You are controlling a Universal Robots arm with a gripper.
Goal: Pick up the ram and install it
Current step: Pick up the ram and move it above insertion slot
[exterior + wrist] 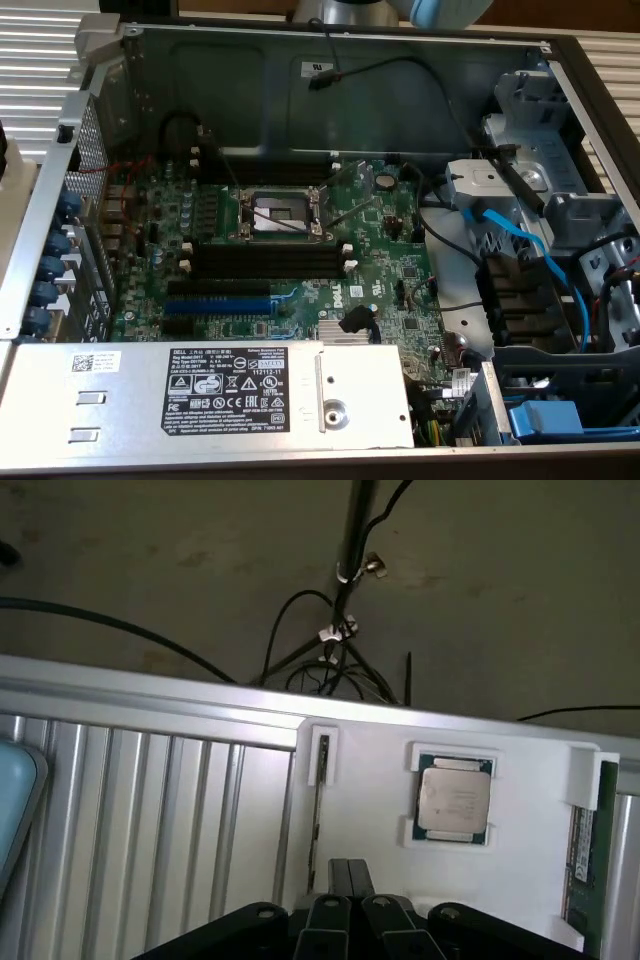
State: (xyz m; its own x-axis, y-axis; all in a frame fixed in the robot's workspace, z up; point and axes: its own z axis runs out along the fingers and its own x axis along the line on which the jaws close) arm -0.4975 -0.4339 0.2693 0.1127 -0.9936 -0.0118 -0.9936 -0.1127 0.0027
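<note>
The ram (583,852) is a thin green stick with a white label strip. It stands on edge in a white bracket at one end of a white holder plate (380,810). My gripper (350,878) hovers over the plate's near edge with its black fingers pressed together and nothing between them. It is well to the side of the ram and not touching it. In the exterior view the open computer case shows the motherboard with its empty black memory slots (265,258) below the CPU socket (280,212).
A loose processor (455,800) lies in the plate's middle bracket, and another bracket holds a thin dark strip (320,780). Ribbed metal (150,820) flanks the plate; cables (340,630) lie on the floor. The case holds a blue expansion slot (218,306), power supply (240,395) and blue cables (520,240).
</note>
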